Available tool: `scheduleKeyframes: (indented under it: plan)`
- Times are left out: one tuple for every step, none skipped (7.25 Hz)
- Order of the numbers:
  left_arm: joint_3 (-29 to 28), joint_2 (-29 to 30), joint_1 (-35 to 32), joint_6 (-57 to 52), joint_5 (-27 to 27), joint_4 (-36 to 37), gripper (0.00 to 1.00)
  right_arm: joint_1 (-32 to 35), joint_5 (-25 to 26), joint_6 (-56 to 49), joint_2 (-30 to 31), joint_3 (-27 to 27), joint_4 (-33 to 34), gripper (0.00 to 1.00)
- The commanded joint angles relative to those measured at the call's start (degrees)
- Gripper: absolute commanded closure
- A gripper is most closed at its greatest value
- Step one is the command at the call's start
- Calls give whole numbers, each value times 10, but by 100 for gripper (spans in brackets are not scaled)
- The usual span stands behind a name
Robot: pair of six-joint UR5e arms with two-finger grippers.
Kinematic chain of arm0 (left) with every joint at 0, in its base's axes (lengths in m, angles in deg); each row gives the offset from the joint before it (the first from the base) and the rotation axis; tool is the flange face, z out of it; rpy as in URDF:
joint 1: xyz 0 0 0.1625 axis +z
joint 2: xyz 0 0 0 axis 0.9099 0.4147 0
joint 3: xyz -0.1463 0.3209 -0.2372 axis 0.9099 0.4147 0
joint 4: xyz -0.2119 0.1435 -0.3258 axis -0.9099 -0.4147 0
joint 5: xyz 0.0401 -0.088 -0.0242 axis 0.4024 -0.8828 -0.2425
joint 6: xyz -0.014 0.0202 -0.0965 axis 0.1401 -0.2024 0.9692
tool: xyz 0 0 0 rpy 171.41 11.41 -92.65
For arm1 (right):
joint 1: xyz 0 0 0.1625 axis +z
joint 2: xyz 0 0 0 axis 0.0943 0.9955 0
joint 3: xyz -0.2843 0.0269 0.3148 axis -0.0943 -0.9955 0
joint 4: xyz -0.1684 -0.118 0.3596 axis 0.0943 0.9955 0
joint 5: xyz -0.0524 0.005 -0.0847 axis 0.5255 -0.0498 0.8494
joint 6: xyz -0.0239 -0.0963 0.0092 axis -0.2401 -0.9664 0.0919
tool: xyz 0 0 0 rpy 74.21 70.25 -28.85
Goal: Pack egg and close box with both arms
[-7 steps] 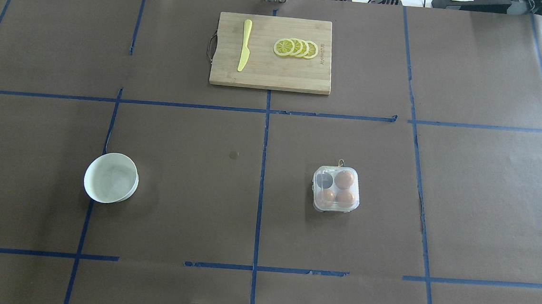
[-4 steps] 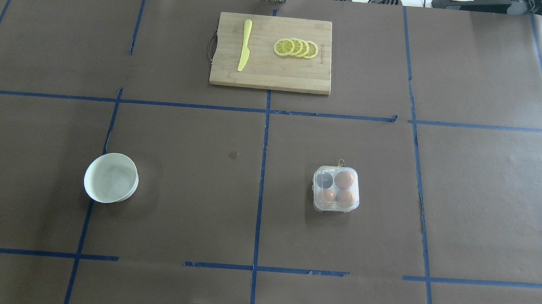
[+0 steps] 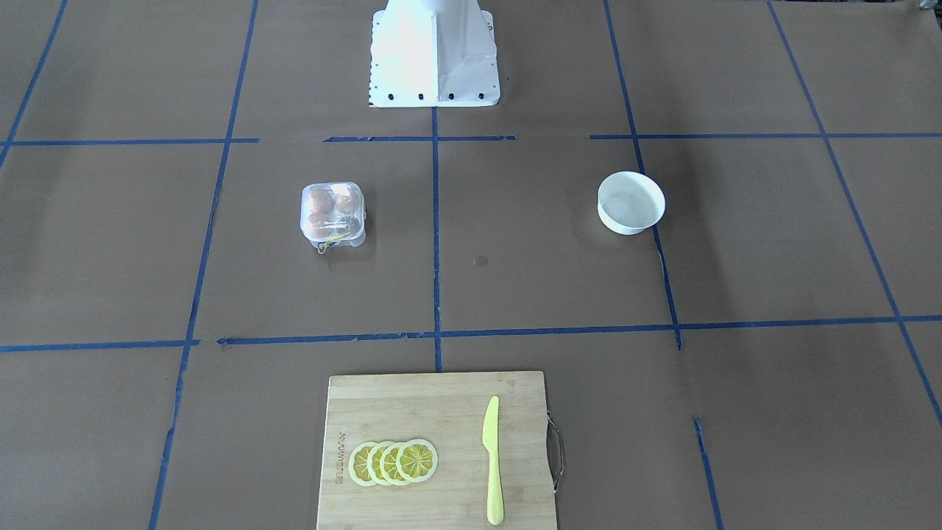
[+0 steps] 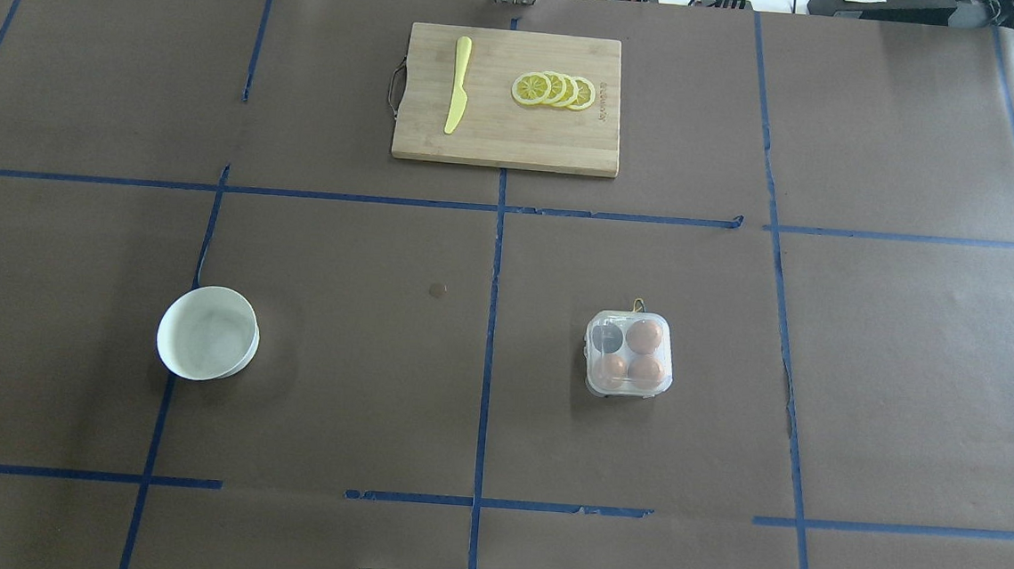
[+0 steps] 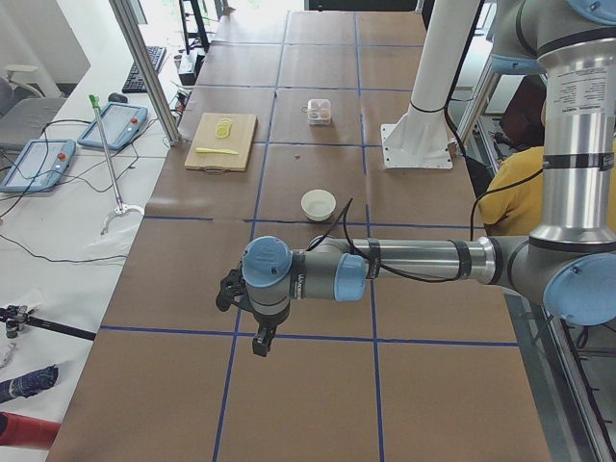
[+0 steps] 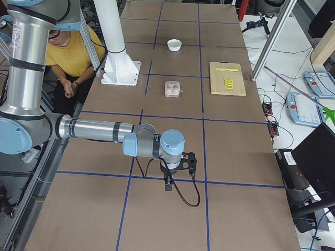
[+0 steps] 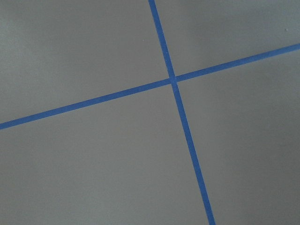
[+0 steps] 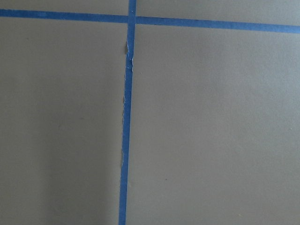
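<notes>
The clear box (image 4: 629,354) stands right of the table's middle with its lid down; it also shows in the front view (image 3: 333,213). Three brown eggs (image 4: 644,336) lie inside it, and the fourth cell looks dark grey. I cannot tell the eggs apart, and no loose egg shows. My left gripper (image 5: 252,318) shows only in the left side view, far from the box at that end of the table. My right gripper (image 6: 175,166) shows only in the right side view, at the opposite end. I cannot tell whether either is open or shut. Both wrist views show only bare paper and blue tape.
A white bowl (image 4: 207,332) stands left of centre and looks empty. A wooden cutting board (image 4: 507,133) at the far middle carries a yellow knife (image 4: 458,85) and lemon slices (image 4: 554,90). The white pedestal base (image 3: 434,51) is at the near edge. A seated person in yellow (image 6: 73,52) is behind the robot.
</notes>
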Motion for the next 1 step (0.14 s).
scheduleKeyframes:
  plan:
    - [-2, 0, 0, 0, 0, 0, 0, -10, 0, 0, 0, -2, 0, 0]
